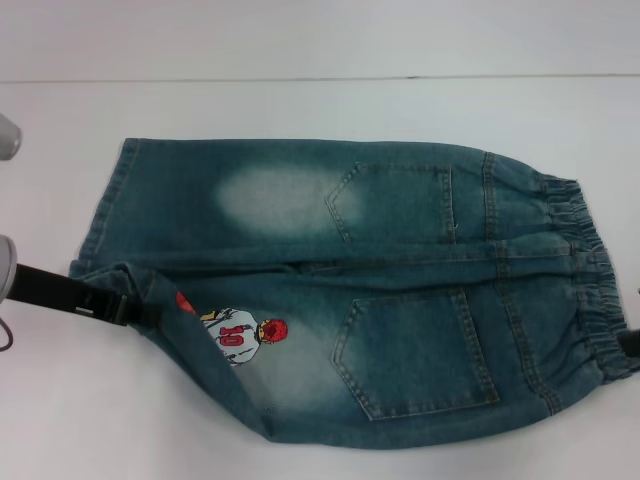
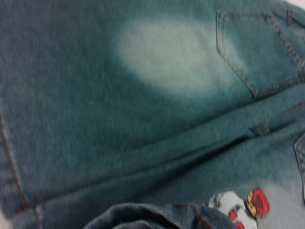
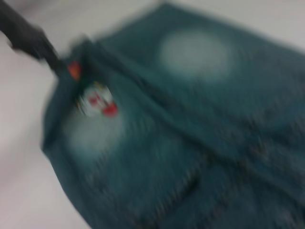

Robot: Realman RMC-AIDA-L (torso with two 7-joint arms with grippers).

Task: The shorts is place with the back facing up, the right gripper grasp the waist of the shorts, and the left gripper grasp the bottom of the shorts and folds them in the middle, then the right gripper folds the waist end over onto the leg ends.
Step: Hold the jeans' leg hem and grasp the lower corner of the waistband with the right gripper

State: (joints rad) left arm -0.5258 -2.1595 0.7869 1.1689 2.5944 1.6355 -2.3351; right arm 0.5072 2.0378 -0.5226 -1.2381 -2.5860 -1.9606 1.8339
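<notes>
The blue-green denim shorts (image 1: 400, 270) lie back up on the white table, with the gathered waist (image 1: 585, 270) at the right and the leg ends at the left. The far leg's hem (image 1: 105, 205) lies flat. The near leg's hem (image 1: 150, 290) is raised and bunched, and my left gripper (image 1: 135, 310) is shut on it from the left. The cartoon patch (image 1: 238, 335) shows just beside that lifted fold. The left wrist view looks down on the shorts (image 2: 95, 119) and the raised hem fold (image 2: 152, 217). Only a dark bit of my right gripper (image 1: 632, 343) shows, at the near waist corner. The right wrist view shows the shorts (image 3: 190, 143) and the left gripper (image 3: 57, 64).
The white table (image 1: 300, 100) stretches all around the shorts, with its far edge running across the top of the head view. Parts of the silver left arm (image 1: 8, 135) show at the left border.
</notes>
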